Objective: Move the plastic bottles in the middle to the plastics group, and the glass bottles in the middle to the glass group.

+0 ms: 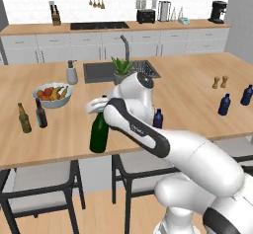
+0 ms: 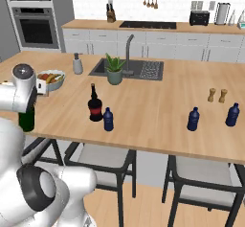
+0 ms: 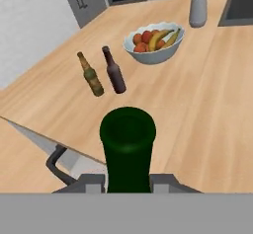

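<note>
- Kitchen island counter, wooden, holds everything I'm working with.
- Fruit bowl has bananas and red fruit inside.
- My gripper is clamped on the green wine bottle, near the counter's front edge, right of the beer bottles.

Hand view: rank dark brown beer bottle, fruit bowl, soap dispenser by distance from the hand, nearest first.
The hand is shut on the green wine bottle.
1. Dark brown beer bottle, ahead, slightly left, beside the olive one.
2. Fruit bowl, beyond it, right.
3. Soap dispenser, far right, by the sink.
</note>
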